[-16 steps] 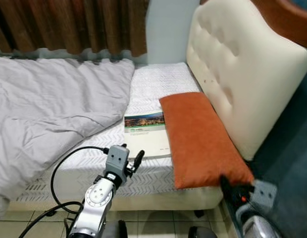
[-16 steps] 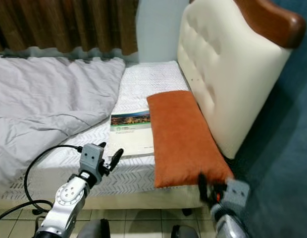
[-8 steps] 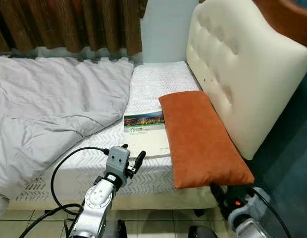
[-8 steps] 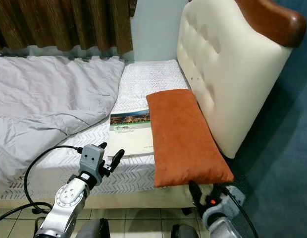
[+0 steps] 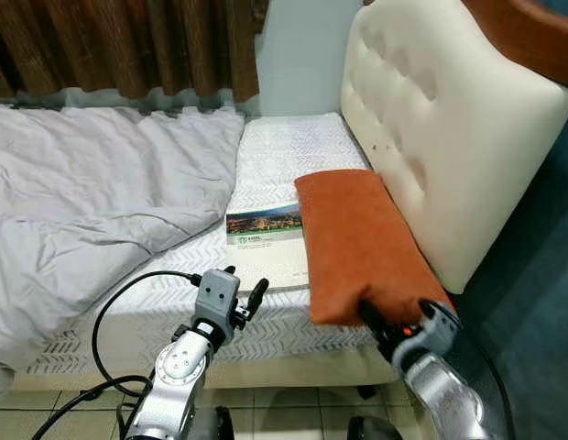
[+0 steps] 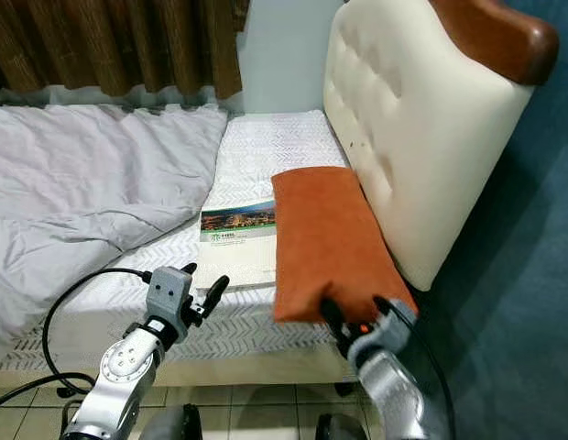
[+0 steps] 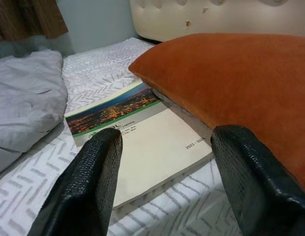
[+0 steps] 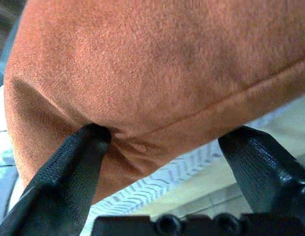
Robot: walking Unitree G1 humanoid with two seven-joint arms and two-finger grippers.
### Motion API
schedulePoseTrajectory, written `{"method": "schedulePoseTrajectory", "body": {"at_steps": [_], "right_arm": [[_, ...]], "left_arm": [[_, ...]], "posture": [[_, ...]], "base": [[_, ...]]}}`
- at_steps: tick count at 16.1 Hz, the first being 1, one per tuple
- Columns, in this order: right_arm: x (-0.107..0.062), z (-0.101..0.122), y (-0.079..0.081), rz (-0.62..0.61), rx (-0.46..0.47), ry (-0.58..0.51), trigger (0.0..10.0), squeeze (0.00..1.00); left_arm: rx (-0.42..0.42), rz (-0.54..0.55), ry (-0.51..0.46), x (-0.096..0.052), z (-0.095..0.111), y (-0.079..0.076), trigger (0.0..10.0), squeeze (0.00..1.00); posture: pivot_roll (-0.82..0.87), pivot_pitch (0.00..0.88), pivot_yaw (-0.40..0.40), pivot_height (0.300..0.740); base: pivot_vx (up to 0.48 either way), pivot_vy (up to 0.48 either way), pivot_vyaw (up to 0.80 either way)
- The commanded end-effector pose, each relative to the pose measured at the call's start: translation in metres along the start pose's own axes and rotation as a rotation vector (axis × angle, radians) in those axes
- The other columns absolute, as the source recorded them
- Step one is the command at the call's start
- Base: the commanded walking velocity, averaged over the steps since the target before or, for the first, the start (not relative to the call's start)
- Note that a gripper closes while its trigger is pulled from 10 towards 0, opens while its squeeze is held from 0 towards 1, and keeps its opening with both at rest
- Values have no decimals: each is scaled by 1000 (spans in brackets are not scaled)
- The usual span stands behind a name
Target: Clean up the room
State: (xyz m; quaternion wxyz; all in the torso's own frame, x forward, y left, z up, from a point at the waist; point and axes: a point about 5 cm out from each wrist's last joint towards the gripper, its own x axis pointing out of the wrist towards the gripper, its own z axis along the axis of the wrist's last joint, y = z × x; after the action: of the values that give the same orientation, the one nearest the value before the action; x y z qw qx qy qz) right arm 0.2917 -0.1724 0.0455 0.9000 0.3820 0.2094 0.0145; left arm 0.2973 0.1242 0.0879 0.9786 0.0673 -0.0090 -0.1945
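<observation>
I have the right gripper (image 5: 391,323) at the near end of the plush orange pillow (image 5: 362,240), its 2 fingers spread around that corner, 1 denting the fabric. My left gripper (image 5: 240,295) hovers spread before the flat, glossy book (image 5: 267,243) just left of the pillow. Tidying looks barely begun: farther left, the grey duvet (image 5: 92,197) lies rumpled.

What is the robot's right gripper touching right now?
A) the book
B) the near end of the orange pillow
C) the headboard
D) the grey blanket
B: the right gripper has its open fingers at the near end of the orange pillow, one finger pressing into the fabric.
</observation>
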Motion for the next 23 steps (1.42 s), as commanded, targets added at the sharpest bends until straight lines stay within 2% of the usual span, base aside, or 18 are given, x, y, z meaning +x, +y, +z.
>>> {"method": "schedulePoseTrajectory", "body": {"at_steps": [1, 4, 6, 7, 8, 9, 10, 11, 13, 15, 16, 17, 20, 23], "right_arm": [[9, 4, 6, 21, -24, -2, 10000, 0], [27, -1, 15, 31, -61, 30, 10000, 0], [38, -2, 18, 4, -161, 32, 10000, 0], [42, 3, 20, 2, -235, 12, 10000, 0], [46, 17, 27, -12, -387, -50, 10000, 0], [47, 21, 28, -16, -423, -67, 10000, 0], [48, 39, 35, -40, -628, -142, 10000, 0], [49, 54, 40, -55, -763, -200, 10000, 0], [49, 61, 41, -69, -828, -232, 10000, 0], [50, 65, 41, -73, -809, -239, 10000, 0], [51, 60, 42, -67, -762, -223, 10000, 0], [54, 48, 42, -57, -621, -177, 10000, 0], [59, 15, 45, -38, -370, -58, 10000, 0], [58, 10, 42, -54, -335, -41, 10000, 0]], "left_arm": [[8, 5, -7, 1, 3, 0, 10000, 0], [3, 3, 1, 2, 2, -2, 10000, 0], [3, -2, -1, 5, 4, -3, 10000, 0], [4, -1, -1, 5, 4, -3, 10000, 0], [6, 1, -1, 5, 4, -2, 10000, 0], [7, 1, -1, 5, 4, -1, 10000, 0], [10, 8, -2, 4, 5, 1, 10000, 0], [11, 15, -2, 3, 4, 2, 10000, 0], [12, 17, -2, 3, 4, 2, 10000, 0], [11, 20, 0, 2, 4, 2, 10000, 0], [10, 20, 2, 2, 3, 2, 10000, 0], [8, 19, 2, 3, 3, 2, 10000, 0], [9, 15, 5, 5, 4, 2, 10000, 0], [11, 13, 3, 6, 5, 2, 10000, 0]], "posture": [[25, 13, -32, 594], [21, 14, -30, 594], [31, 13, -29, 594], [31, 13, -29, 594], [31, 13, -29, 594], [31, 13, -29, 594], [52, 14, -30, 594], [53, 14, -32, 594], [55, 14, -35, 594], [54, 13, -37, 594], [53, 13, -36, 594], [54, 14, -35, 594], [57, 13, -28, 594], [63, 10, -25, 594]], "base": [[0, 0, 0], [0, 0, 0], [0, 0, 0], [0, 0, 0], [0, 0, 0], [0, 0, 0], [0, 0, 0], [0, 0, 0], [0, 0, 0], [0, 0, 0], [0, 0, 0], [0, 0, 0], [0, 0, 0], [0, 0, 0]]}}
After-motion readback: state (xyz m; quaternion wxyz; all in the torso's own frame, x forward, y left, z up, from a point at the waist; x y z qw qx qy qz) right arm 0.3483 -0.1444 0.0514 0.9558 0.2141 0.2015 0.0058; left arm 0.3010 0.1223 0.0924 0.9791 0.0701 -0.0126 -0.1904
